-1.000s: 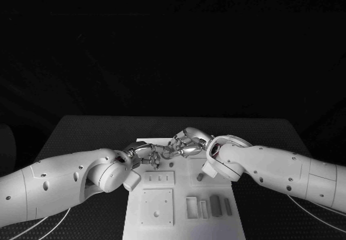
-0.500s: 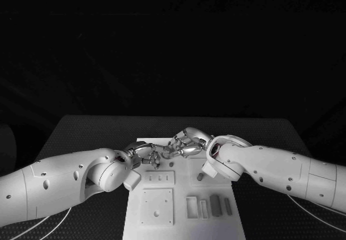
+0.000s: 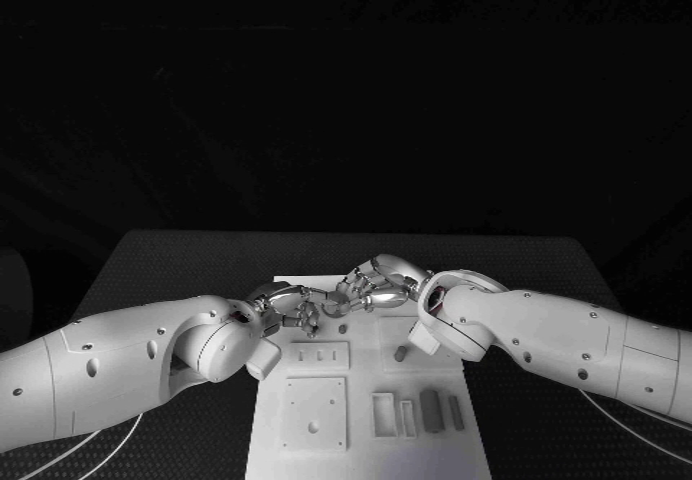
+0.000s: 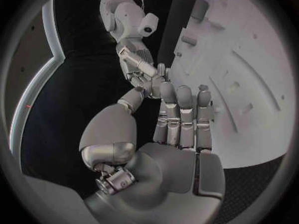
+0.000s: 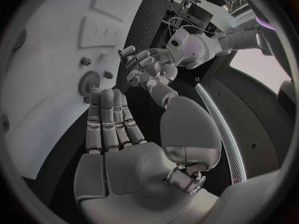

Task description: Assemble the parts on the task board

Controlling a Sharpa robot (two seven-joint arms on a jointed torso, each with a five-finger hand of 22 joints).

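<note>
Head view, task board (image 3: 368, 455), no readable writing

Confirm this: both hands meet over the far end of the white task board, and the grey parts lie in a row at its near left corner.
Wrong side. In the head view the grey parts lie near the task board's right edge. The left hand and right hand do meet over its far end.

The task board (image 3: 361, 440) lay in the middle of the table (image 3: 173, 260), running from its near edge toward the far side. Over the board's far end the left hand (image 3: 293, 305) and the right hand (image 3: 378, 287) met, fingertips close together. Nearer the robot, a row of parts (image 3: 431, 408) lay on the board's right half, with one more part (image 3: 401, 353) standing just behind them.
</note>
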